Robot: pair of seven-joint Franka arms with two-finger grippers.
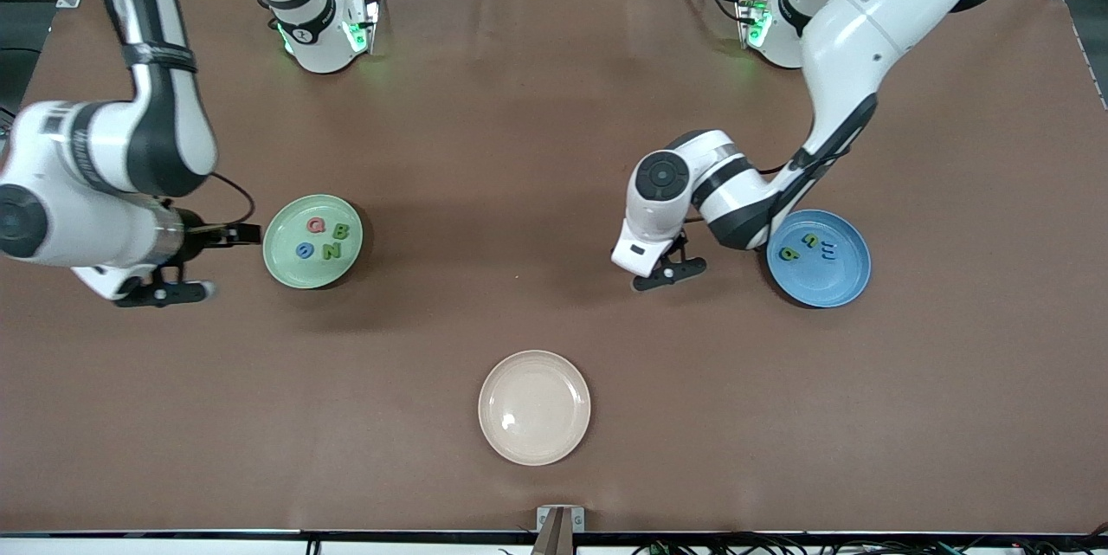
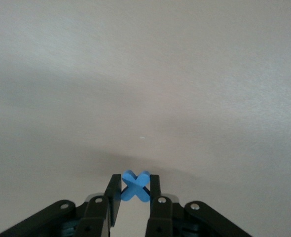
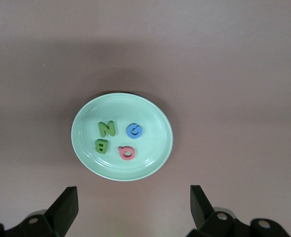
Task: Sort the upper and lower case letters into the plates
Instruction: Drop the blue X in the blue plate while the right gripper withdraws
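Left gripper (image 2: 134,190) clamped on blue x (image 2: 135,186) above tabletop (image 1: 537,148) beside blue plate (image 1: 844,287) — right gripper (image 3: 133,205) spread wide beside light green plate (image 1: 290,265) holding four capitals.

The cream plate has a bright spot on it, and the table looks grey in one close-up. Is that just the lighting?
Likely yes. In the front view the cream plate carries a small white glare patch from overhead light, and soft shadows lie beside the light green plate. In the left wrist view the table looks washed-out grey, while the blue x in the left tool stays sharp.
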